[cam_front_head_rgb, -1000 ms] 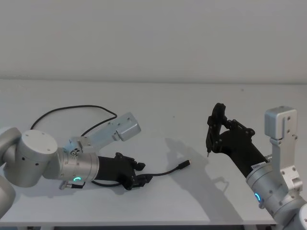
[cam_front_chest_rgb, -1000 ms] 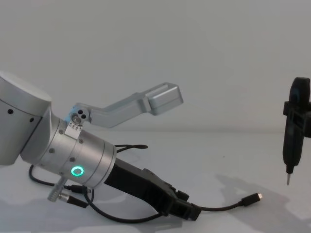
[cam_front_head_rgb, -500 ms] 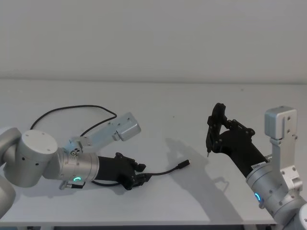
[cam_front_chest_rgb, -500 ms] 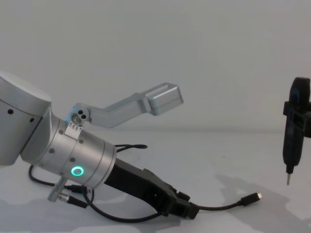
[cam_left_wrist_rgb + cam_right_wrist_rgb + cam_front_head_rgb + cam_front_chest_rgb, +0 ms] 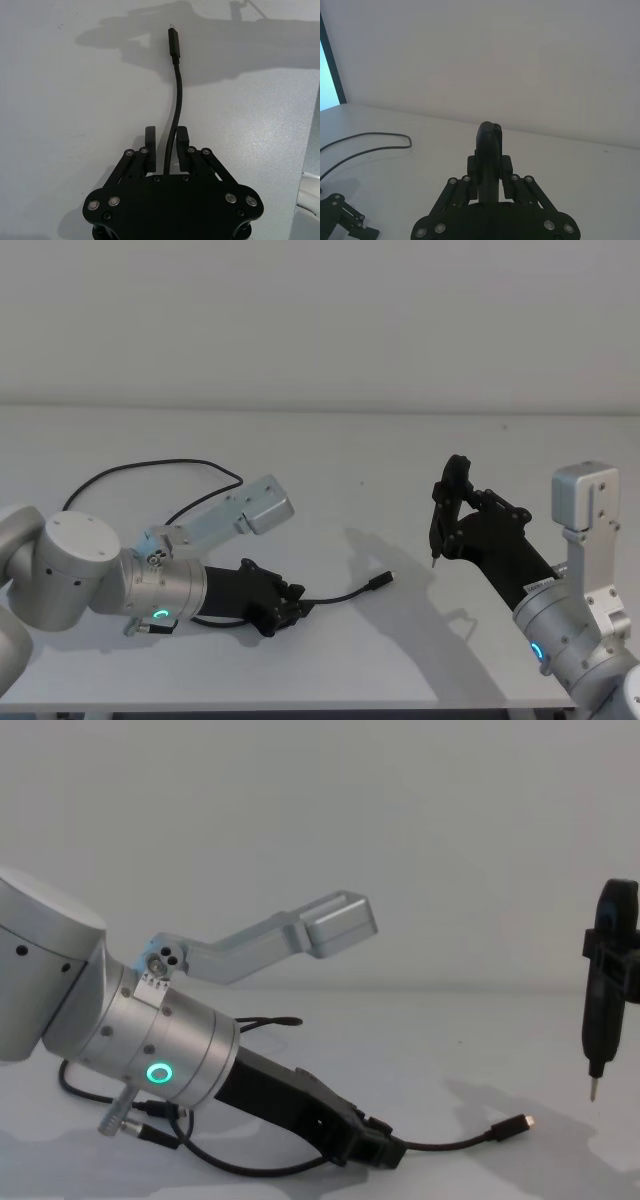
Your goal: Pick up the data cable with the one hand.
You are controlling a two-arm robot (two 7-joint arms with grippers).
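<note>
The data cable (image 5: pixel 340 595) lies on the white table (image 5: pixel 330 460), looping back behind my left arm, its free plug (image 5: pixel 378 583) pointing right. My left gripper (image 5: pixel 297 608) rests low on the table, a finger on either side of the cable a short way behind the plug. In the left wrist view the cable (image 5: pixel 177 90) runs between the fingers (image 5: pixel 150 140), close to one of them, with a small gap on the other side. The left gripper (image 5: pixel 166 142) is narrowly open. My right gripper (image 5: pixel 452 505) hangs above the table at the right, shut on a slim pen-shaped tool (image 5: pixel 600 990).
A short black lead with a silver barrel connector (image 5: pixel 130 1120) hangs under my left wrist. The table's front edge (image 5: pixel 300 704) runs close below the left arm. The tool's metal tip (image 5: pixel 591 1092) points down, right of the plug (image 5: pixel 513 1125).
The left gripper's fingers have drawn closer together around the cable. The plug has slid slightly left. The right arm has not moved.
</note>
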